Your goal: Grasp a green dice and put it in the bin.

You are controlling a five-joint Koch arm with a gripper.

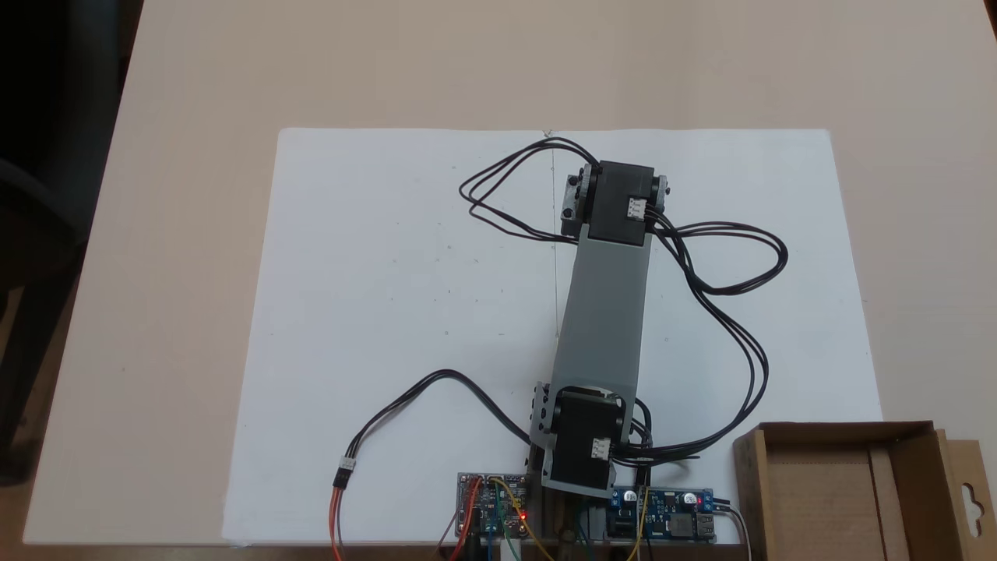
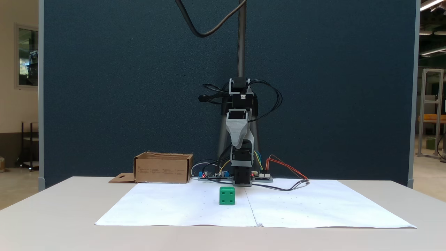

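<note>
In the fixed view from above, the grey plastic arm (image 1: pixel 604 312) stretched out over the white paper sheet (image 1: pixel 389 312) that covered the middle of the pale beige table (image 1: pixel 195 78). Black cables (image 1: pixel 732 288) looped out to either side of it. The shallow brown cardboard box (image 1: pixel 849 491) – the bin – sat at the lower right corner of that view, its keyhole flap (image 1: pixel 970 491) folded outward, and its floor looked bare.

In the fixed view from the front, the small bright green plastic dice (image 2: pixel 227 195) rested on the paper, just in front of the arm's base and well apart from the bin (image 2: pixel 163 168), which stood at the left there. The gripper (image 2: pixel 239 141) hung above and behind the dice, touching nothing; its grey fingers lined up one behind the other, so I could not tell how far the jaws stood apart.

The dice would likely be light, rigid and somewhat slick – a squeeze on two opposite flat faces, square on and near mid-height, should hold it better than a pinch across the corners, where it might twist free.
</note>
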